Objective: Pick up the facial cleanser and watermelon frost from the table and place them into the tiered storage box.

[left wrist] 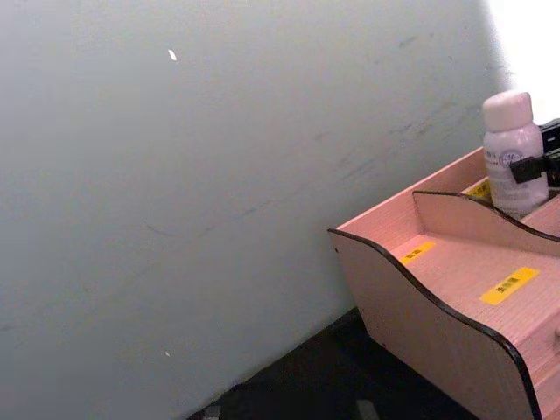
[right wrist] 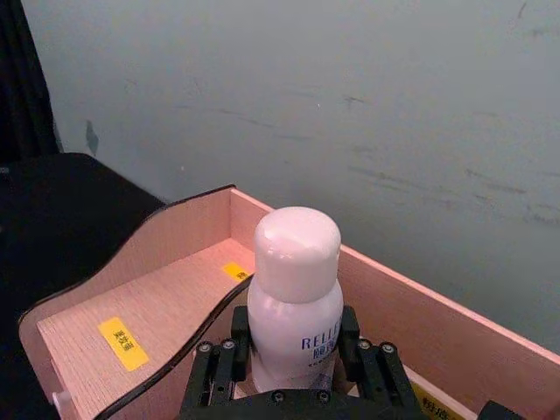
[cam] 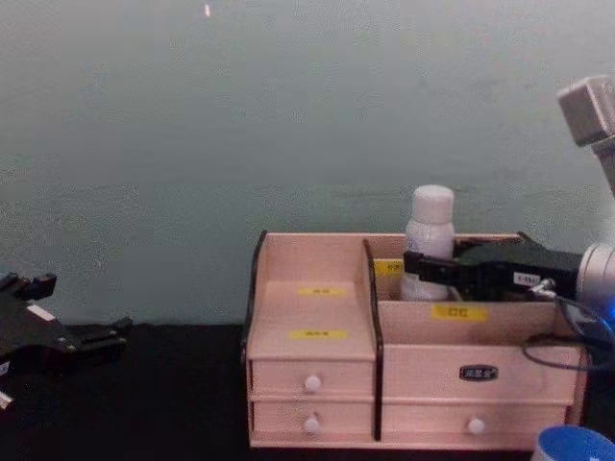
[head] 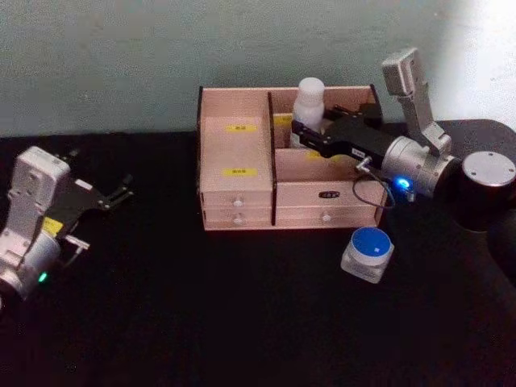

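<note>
While the right tool (head: pixel 300 134) is reaching in from the right, its two fingers (right wrist: pixel 220 357) are clamping the single facial cleanser (head: pixel 309 100) on either side of the lower body. One bottle, standing upright, its base sitting down in the rear right compartment of the tiered storage box (head: pixel 234 105) and its cap rising above the back wall. Whether it is touching the compartment floor, I cannot tell.

One box, showing four yellow labels and three white knobs on the drawer fronts.

One watermelon frost (head: pixel 368 252), blue lid facing up, is sitting on the black bench (head: pixel 201 322) just in front of the box's right end, touching nothing else.

Two tools counted. The left tool (head: pixel 121 192) is lying idle at the far left of the bench, well apart from the box; its fingers are apart.
</note>
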Robot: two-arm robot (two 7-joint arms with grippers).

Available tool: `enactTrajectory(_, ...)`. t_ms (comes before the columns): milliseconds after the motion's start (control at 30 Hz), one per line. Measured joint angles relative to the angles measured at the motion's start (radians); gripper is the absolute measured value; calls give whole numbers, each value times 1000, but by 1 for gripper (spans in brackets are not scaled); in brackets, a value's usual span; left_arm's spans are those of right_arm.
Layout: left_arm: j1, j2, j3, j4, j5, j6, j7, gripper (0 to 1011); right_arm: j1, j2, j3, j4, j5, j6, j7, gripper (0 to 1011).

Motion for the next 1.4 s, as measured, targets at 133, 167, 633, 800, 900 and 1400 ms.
enactTrajectory(133,0,0,0,0,0,0,0,1001,1,0,0,2,-1,0,0,593)
enactTrajectory(167,0,0,0,0,0,0,0,1001,1,0,0,1,-1,0,0,592)
enactTrajectory(633,0,0,0,0,0,0,0,1001,0,1,0,-3,1,0,1,622)
enactTrajectory(800,0,0,0,0,0,0,0,1001,-1,2,0,-3,1,0,1,795)
enactTrajectory(900,0,0,0,0,0,0,0,1000,-1,2,0,-4,2,0,1,883)
enactTrajectory(1400,0,0,0,0,0,0,0,1001,-30,21,17,-75,3,2,-15,1000)
